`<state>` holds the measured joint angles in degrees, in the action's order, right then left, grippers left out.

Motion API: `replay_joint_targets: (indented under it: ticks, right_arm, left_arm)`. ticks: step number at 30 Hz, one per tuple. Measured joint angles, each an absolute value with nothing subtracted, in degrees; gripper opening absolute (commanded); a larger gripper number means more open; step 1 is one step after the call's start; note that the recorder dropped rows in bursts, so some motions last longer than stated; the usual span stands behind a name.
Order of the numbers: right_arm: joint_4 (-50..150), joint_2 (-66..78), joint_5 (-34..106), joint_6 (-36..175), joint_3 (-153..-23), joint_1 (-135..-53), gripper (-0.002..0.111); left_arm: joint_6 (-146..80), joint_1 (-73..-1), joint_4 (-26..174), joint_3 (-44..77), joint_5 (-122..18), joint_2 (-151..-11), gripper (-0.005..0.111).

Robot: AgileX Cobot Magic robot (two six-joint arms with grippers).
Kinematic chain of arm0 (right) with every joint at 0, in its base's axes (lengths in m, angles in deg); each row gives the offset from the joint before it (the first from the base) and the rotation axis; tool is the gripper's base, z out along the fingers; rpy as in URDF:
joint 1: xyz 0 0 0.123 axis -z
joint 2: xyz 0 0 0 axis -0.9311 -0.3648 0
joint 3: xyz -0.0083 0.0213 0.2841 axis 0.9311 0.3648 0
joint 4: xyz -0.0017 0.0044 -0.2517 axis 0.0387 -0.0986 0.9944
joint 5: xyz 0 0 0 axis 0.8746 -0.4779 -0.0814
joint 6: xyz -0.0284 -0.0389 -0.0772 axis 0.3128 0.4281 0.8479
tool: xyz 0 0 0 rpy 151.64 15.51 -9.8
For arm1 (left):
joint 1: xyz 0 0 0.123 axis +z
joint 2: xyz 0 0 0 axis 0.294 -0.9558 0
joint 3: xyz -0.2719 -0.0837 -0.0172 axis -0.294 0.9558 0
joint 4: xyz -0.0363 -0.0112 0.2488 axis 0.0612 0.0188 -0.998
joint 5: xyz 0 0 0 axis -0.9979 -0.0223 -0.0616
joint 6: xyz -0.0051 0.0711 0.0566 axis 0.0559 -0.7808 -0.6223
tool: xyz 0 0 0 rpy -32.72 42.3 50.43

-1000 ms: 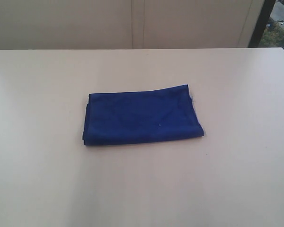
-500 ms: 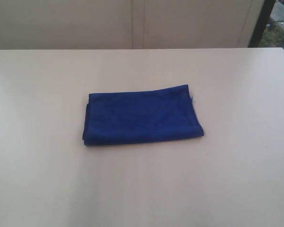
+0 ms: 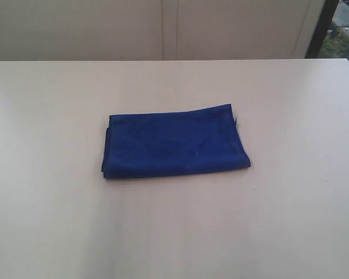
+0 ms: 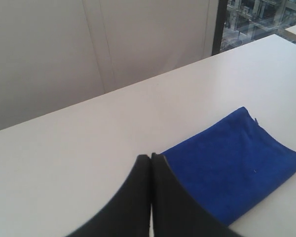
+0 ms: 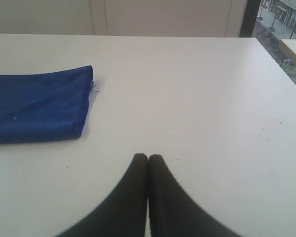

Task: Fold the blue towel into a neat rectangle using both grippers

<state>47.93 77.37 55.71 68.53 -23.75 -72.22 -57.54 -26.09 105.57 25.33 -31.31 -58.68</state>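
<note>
Moved: nothing that I can see; towel (image 3: 174, 142) lies just where it lay a second ago, same outline, same creases.
Count: one towel, two end effectors, one counter (image 3: 291, 221).
Towel: folded flat into a rough rectangle near the middle of the counter, long side running across the exterior view.
Thread (image 5: 94, 86): one loose strand, at the towel's far right corner.
Left end effector (image 4: 151, 157): jaws pressed together, gripping nothing; it covers the towel's near corner in my wrist view, and I cannot tell whether they touch.
Right end effector (image 5: 148, 157): jaws together too, empty, over bare counter, apart from the towel.
</note>
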Motion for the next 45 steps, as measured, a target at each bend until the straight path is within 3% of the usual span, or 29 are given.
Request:
replay_joint_targets:
  ticks: [19,32,45]
  right_arm:
    - [47.93,77.37,56.05,68.53,-23.75,-72.22,0.000]
    - [47.93,77.37,56.05,68.53,-23.75,-72.22,0.000]
    - [47.93,77.37,56.05,68.53,-23.75,-72.22,0.000]
  left_arm:
    - [-57.73,-10.66,104.33,44.55,-27.62,-38.55,0.000]
    - [-57.97,-10.53,98.07,53.04,-25.73,-25.32,0.000]
    - [-58.12,-10.53,95.75,55.69,-24.35,-23.49,0.000]
